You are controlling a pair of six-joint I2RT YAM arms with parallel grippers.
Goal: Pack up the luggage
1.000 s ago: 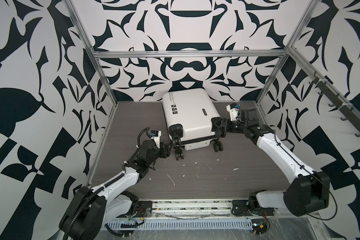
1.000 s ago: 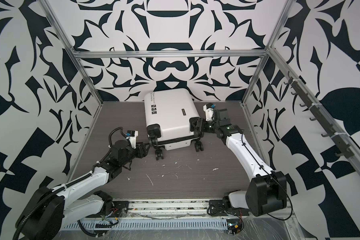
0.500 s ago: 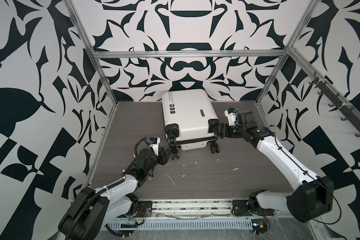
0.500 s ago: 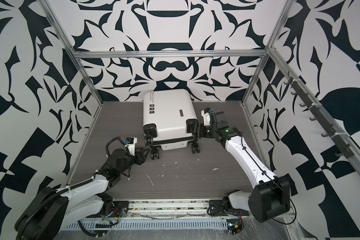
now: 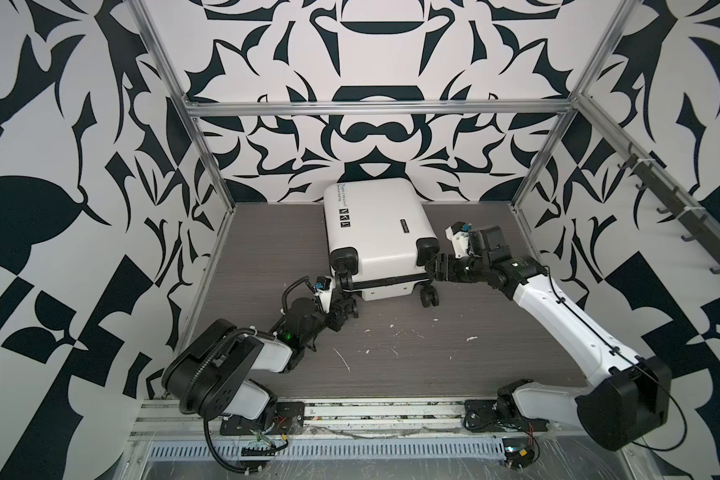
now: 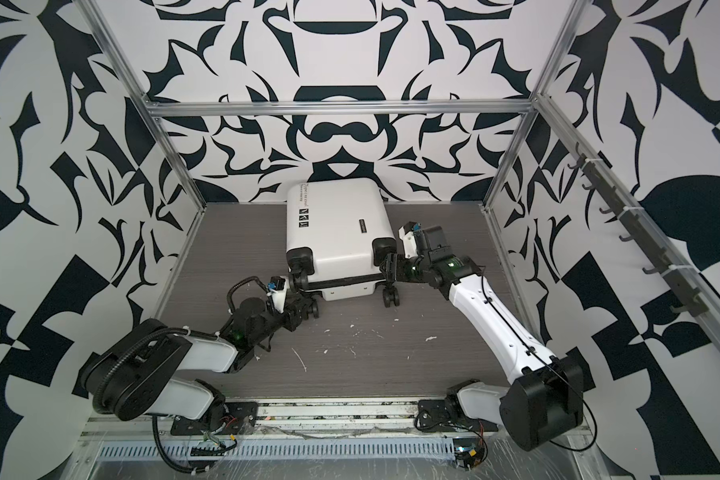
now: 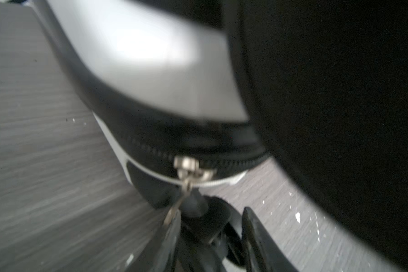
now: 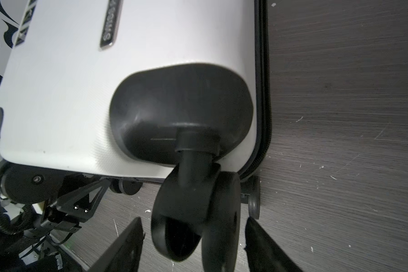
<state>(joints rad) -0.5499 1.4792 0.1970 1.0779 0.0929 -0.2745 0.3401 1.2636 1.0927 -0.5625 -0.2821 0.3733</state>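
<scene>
The right gripper [image 8: 193,222] stood released, its fingers [image 8: 125,245] straddling a black spinner wheel [image 8: 196,202] at the near right corner of the white hard-shell suitcase [image 5: 375,232]. The left gripper [image 7: 210,219] sat at the near left corner beside the metal zipper pull [image 7: 186,173]. Its fingers were apart around a second wheel [image 7: 203,209], but blur hid whether they clenched it. The suitcase lay flat, closed, at the far middle of the grey table [image 5: 454,353].

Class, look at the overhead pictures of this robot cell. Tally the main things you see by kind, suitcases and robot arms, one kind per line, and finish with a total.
White suitcase: 1
Robot arms: 2, the left arm and the right arm
Total: 3
</scene>
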